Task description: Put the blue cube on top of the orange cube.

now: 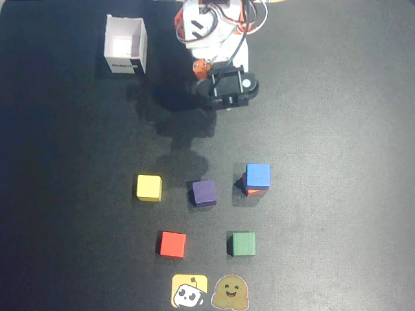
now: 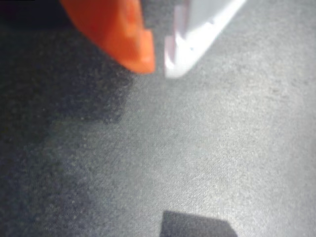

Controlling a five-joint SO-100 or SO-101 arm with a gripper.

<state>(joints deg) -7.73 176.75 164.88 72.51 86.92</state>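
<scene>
- white box (image 1: 124, 45), open top, at about 11 o'clock on the tabletop (image 1: 337, 129) in the overhead view, well apart from the cubes
- yellow cube (image 1: 148, 187), leftmost of the upper row, around 8 o'clock from the arm
- red cube (image 1: 172, 244) below it at 7 o'clock, two stickers (image 1: 209, 291) at the 6 o'clock edge
- purple cube (image 1: 204, 192) mid row, sitting flat and alone
- arm base at 12 o'clock, folded back; hand (image 2: 159, 64) in the wrist view shows orange and white fingertips nearly touching, only a thin gap, nothing pinched between them
- green cube (image 1: 243, 243) at 5 o'clock, alone
- blue cube (image 1: 257, 175) rightmost of the upper row, resting on the orange cube (image 1: 254, 190); only an orange sliver shows at the lower-left, so the blue sits slightly offset up and right
- stack looks done; hand is well apart from it, near the base
- judgement: step in hand is retreat/rest. Doing it well means keeping the arm up by 12 o'clock, no sweep over the cube rows, no brushing the stack since the offset could make it tip
- dark patch at the wrist view's bottom edge: cannot tell what it is
</scene>
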